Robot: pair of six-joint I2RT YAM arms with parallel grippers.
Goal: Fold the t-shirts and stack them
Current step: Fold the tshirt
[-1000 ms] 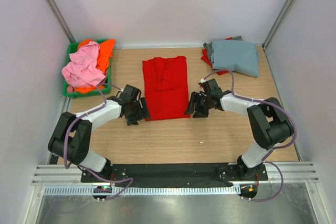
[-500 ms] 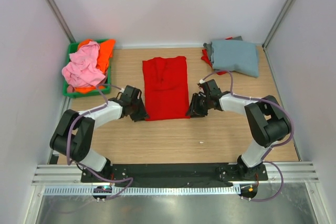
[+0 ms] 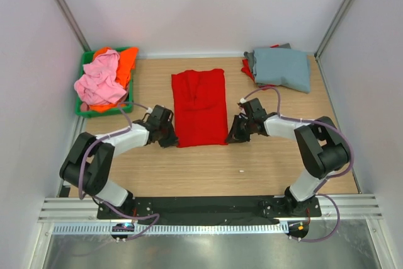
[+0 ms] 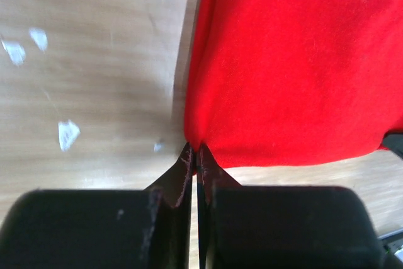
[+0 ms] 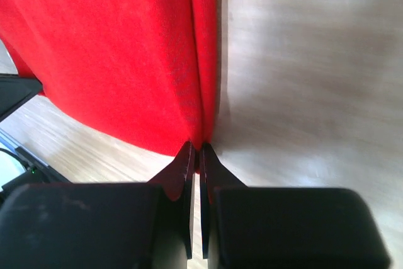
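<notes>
A bright red t-shirt (image 3: pixel 199 106) lies folded into a long strip in the middle of the table. My left gripper (image 3: pixel 174 138) is shut on its near left corner; the wrist view shows the red cloth (image 4: pixel 289 61) pinched at the tips of my left gripper (image 4: pixel 196 150). My right gripper (image 3: pixel 229 137) is shut on the near right corner, and there too the red cloth (image 5: pixel 113 48) is nipped between the tips of my right gripper (image 5: pixel 196 149). A grey-blue t-shirt (image 3: pixel 282 67) lies folded at the back right on another red one (image 3: pixel 247 67). Pink (image 3: pixel 99 82) and orange (image 3: pixel 126 64) t-shirts are heaped at the back left.
The green plastic bin (image 3: pixel 87 61) holding the pink and orange shirts stands against the left wall. White walls close in the table on three sides. A small white speck (image 3: pixel 241 171) lies on the wood near the front.
Both grippers have closed from open onto the near corners of the red t-shirt, each sliding slightly inward toward the cloth. The shirt itself has barely shifted.
</notes>
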